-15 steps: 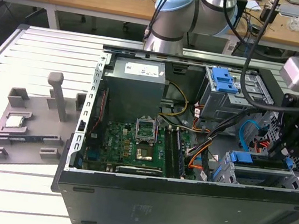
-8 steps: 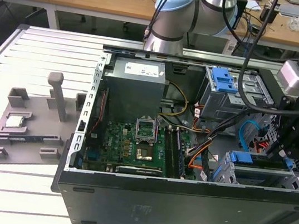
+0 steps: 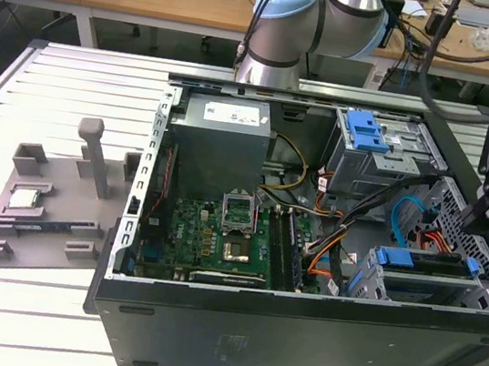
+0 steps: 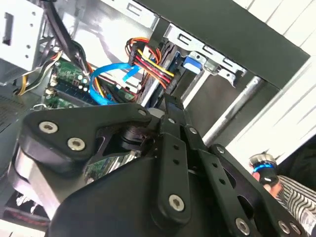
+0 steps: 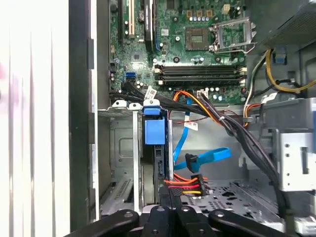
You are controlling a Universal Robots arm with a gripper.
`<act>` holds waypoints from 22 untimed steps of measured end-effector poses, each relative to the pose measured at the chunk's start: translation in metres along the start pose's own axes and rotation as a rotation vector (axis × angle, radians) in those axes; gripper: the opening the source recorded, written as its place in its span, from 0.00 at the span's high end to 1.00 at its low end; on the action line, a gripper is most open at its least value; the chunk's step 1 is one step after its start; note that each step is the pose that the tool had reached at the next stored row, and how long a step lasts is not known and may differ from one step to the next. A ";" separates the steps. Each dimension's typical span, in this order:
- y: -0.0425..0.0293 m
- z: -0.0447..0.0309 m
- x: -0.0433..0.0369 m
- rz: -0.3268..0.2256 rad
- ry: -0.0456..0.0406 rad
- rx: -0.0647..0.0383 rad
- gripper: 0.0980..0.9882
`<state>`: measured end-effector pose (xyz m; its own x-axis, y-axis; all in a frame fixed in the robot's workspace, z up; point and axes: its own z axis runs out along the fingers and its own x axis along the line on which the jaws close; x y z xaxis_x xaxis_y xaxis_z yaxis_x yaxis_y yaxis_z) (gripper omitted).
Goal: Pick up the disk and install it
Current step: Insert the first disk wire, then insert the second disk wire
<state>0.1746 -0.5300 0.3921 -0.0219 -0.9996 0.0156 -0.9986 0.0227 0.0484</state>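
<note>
The disk (image 3: pixel 430 263) sits on edge in the lower drive cage (image 3: pixel 488 275) of the open computer case, at the exterior view's right; its blue carrier bracket (image 3: pixel 394 257) faces the motherboard. In the first wrist view the blue bracket tab (image 5: pixel 154 131) and the disk's dark edge (image 5: pixel 159 170) run along the cage slot. My gripper (image 3: pixel 479 215) hangs over the cage's far end, just above the disk. Its black fingers (image 5: pixel 170 205) are pressed together, shut, with nothing visible between them. The fingertips (image 4: pixel 170 106) point down toward the red, yellow and orange power cables (image 4: pixel 150 61).
A blue release latch is on the upper drive bay. Blue data cables (image 5: pixel 205 158) and black cable bundles cross beside the cage. A grey fixture (image 3: pixel 47 209) with a small silver chip (image 3: pixel 23 198) lies on the table beside the case. A person's hand (image 4: pixel 269 180) is nearby.
</note>
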 end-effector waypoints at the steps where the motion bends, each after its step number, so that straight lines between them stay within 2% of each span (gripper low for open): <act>1: 0.0002 -0.0043 0.0000 0.000 0.0002 0.000 0.99; 9: 0.0003 -0.0063 0.0000 0.000 0.0000 0.000 0.99; 13: 0.0004 -0.0072 -0.0002 0.000 0.0001 0.000 0.70; 16: 0.0063 -0.0042 -0.0035 -0.005 0.0005 0.000 0.70; 19: 0.0139 0.0017 -0.0056 -0.013 0.0006 0.001 0.70; 22: 0.0178 0.0079 -0.0085 -0.035 0.0015 0.003 0.70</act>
<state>0.1567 -0.5212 0.3850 0.0134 -0.9998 0.0155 -0.9989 -0.0127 0.0457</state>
